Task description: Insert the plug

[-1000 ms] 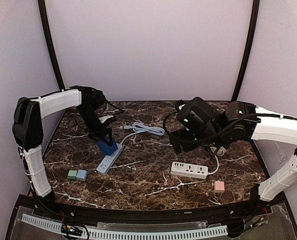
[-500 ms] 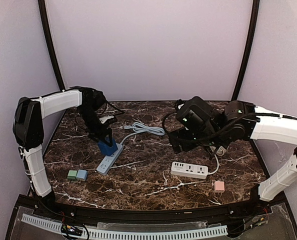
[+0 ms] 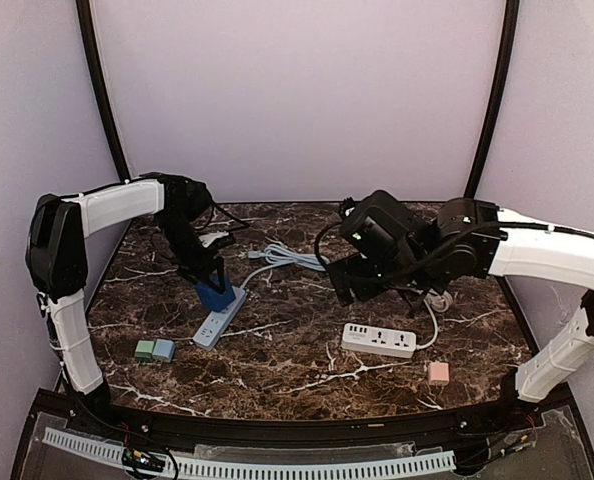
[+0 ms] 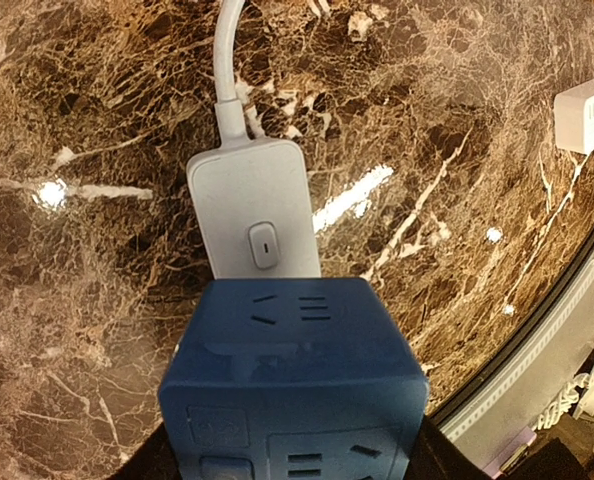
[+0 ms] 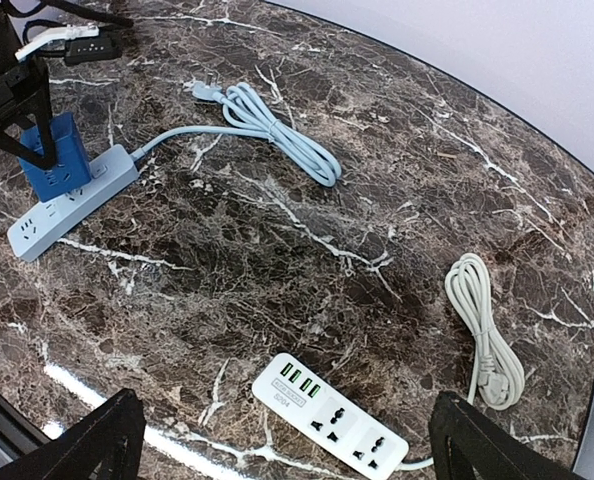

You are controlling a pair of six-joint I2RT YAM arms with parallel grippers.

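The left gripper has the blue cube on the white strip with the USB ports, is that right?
Not quite. The left gripper has the blue cube on the pale blue strip, not the white one. The white strip with the USB ports lies apart with nothing plugged into it. The right wrist view shows both.

The plug (image 3: pixel 215 296) is blue, the table (image 3: pixel 287 340) white-veined brown marble
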